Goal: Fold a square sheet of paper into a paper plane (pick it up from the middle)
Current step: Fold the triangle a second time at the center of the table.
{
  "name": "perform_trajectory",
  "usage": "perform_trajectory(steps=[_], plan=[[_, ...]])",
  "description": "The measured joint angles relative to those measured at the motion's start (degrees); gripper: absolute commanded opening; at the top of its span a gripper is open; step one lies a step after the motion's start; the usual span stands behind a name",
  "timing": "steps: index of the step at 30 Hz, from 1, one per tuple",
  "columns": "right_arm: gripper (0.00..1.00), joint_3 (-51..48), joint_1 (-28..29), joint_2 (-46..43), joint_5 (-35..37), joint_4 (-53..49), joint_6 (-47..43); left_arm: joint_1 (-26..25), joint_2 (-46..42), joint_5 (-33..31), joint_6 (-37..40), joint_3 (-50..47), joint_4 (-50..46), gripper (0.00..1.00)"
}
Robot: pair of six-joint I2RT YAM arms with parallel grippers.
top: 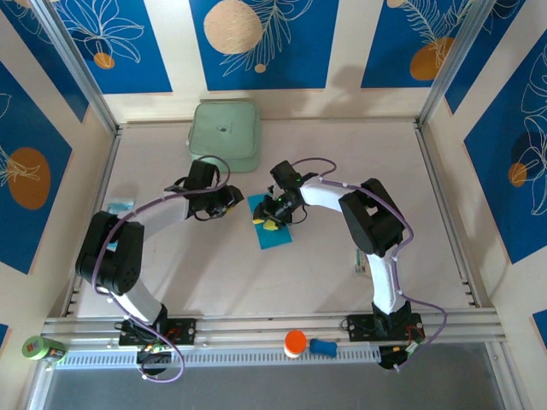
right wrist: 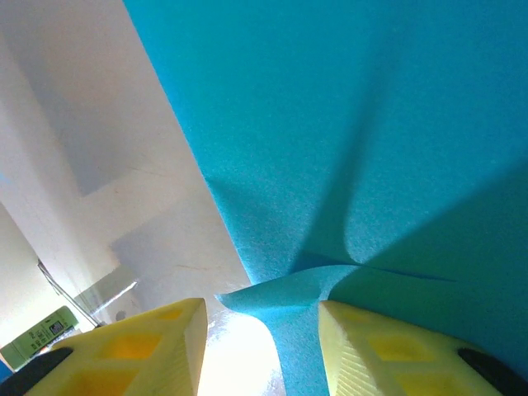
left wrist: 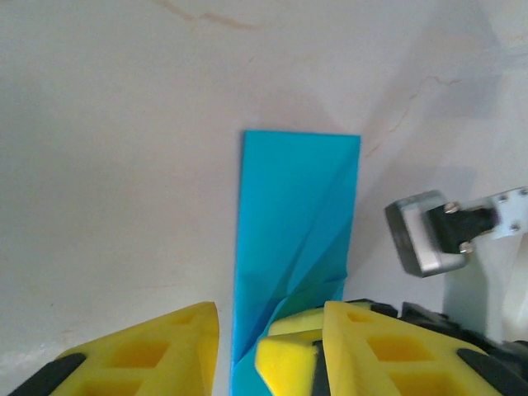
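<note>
Left gripper [left wrist: 268, 318] and right gripper [right wrist: 260, 309] are both hanging unclenched, grasping nothing, the right just over the folded blue paper [left wrist: 297, 190] lying on the table [top: 299, 282], the left higher up and off to the paper's left.

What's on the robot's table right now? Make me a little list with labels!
paper: cyan-blue paper, folded narrower with slanted creases, lying flat
left gripper: fingers apart, higher up, off to the left of the paper
right gripper: fingers apart, a curled paper corner between them
box: pale green box, at the far edge, apart from the paper
plane: not finished yet
</note>
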Motion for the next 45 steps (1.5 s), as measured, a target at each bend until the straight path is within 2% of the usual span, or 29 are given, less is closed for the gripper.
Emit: perform_trajectory(steps=[8, 18, 23, 32, 45], plan=[[0.41, 0.0, 0.0, 0.0, -0.2, 0.1, 0.0, -3.3, 0.0, 1.8, -1.6, -3.0, 0.7, 0.27], [0.11, -0.5, 0.0, 0.1, 1.3, -0.3, -0.9, -7.0, 0.6, 3.3, -3.6, -3.9, 3.5, 0.19], [0.03, -0.6, 0.0, 0.2, 1.8, -0.7, -1.3, -8.3, 3.8, 3.5, -4.3, -3.8, 4.9, 0.15], [0.02, -0.6, 0.0, 0.2, 1.8, -0.7, -1.3, -8.7, 7.6, 3.5, -4.5, -1.8, 4.5, 0.09], [0.02, -1.2, -0.3, 0.2, 0.8, 0.3, -1.3, -10.1, 9.2, -1.7, -3.4, 0.3, -0.5, 0.05]])
